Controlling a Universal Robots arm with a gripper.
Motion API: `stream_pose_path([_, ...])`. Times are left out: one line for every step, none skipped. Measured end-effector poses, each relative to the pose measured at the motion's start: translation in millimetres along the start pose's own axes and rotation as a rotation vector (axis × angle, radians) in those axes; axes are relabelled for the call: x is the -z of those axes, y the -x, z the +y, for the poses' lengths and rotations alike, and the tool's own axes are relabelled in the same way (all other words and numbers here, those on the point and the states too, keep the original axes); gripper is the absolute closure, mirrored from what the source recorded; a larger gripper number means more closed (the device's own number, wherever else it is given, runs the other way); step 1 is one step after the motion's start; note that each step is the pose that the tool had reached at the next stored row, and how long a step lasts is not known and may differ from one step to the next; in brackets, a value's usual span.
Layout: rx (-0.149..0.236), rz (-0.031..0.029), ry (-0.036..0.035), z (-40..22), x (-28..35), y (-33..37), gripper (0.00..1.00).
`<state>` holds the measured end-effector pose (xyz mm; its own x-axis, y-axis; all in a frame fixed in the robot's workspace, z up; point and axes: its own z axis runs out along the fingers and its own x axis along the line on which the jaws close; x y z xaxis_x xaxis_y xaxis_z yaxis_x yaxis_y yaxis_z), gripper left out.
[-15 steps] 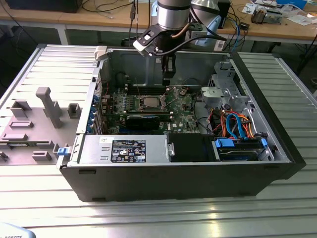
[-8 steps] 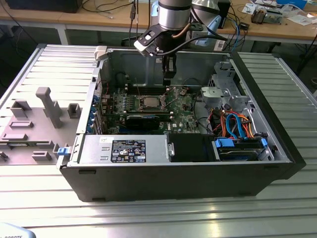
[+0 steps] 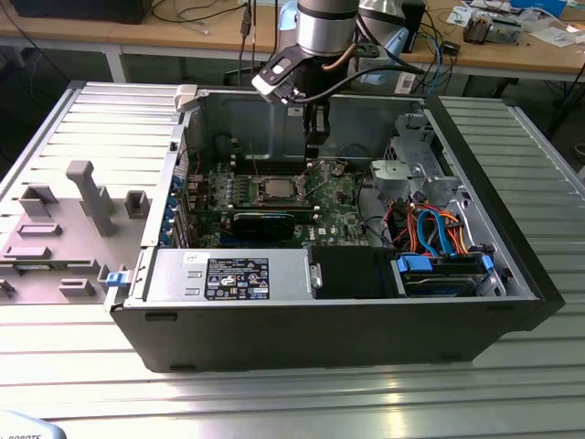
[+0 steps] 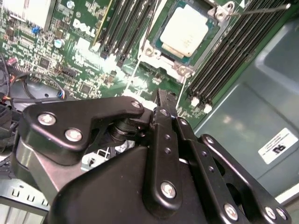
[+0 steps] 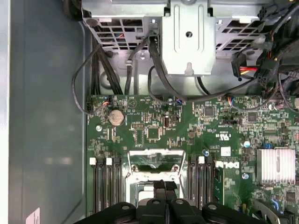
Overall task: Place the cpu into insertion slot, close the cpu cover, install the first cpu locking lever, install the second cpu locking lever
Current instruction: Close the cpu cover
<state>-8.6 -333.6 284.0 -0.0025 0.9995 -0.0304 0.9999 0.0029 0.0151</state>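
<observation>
The cpu (image 4: 184, 30), a square chip with a silver top, lies flat in the insertion slot (image 4: 182, 70) on the green board. In the exterior view the cpu (image 3: 277, 189) shows amid the board inside the open computer case. The cpu cover (image 5: 154, 152), a silver frame with a window, stands tilted up at the slot's edge. A thin wire lever (image 4: 261, 8) sticks out beside the slot. My gripper (image 5: 166, 185) hangs just above the slot by the cover, fingers shut together with nothing between them. From outside, the gripper (image 3: 315, 137) hovers slightly behind the slot.
Black memory slots (image 4: 126, 28) flank the socket on both sides. A metal drive cage (image 5: 189, 37) with cables (image 3: 439, 233) sits on the exterior view's right. A long black card (image 3: 265, 222) and the power supply (image 3: 238, 274) lie nearer the front. A grey fixture tray (image 3: 64, 229) stands outside, left.
</observation>
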Motion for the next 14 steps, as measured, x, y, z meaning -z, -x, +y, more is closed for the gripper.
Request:
stream_pose_path([0.000, 0.0001, 0.0000, 2.5, -1.6, -0.1, 0.89])
stream_pose_path([0.000, 0.0001, 0.0000, 6.6, -3.3, -0.1, 0.89])
stream_pose_path([0.000, 0.0001, 0.0000, 9.3, -4.4, -0.1, 0.89])
stream_pose_path([0.000, 0.0001, 0.0000, 12.1, -5.5, -0.1, 0.89])
stream_pose_path([0.000, 0.0001, 0.0001, 15.3, -7.3, -0.2, 0.89])
stream_pose_path([0.000, 0.0002, 0.0001, 16.0, -8.1, -0.3, 0.89])
stream_pose_path([0.000, 0.0002, 0.0000, 16.9, -9.1, -0.3, 0.89])
stream_pose_path([0.000, 0.0002, 0.0000, 19.1, -10.7, -0.3, 0.89])
stream_pose_path([0.000, 0.0000, 0.0000, 20.4, -11.2, -0.3, 0.89])
stream_pose_path([0.000, -0.0001, -0.0001, 20.4, -11.3, -0.3, 0.89])
stream_pose_path([0.000, 0.0001, 0.0000, 20.4, -11.5, -0.3, 0.89])
stream_pose_path([0.000, 0.0001, 0.0000, 20.4, -11.5, -0.3, 0.89])
stream_pose_path([0.000, 0.0001, 0.0000, 20.4, -11.5, -0.3, 0.89])
stream_pose_path([0.000, 0.0001, 0.0000, 20.4, -11.6, -0.3, 0.89])
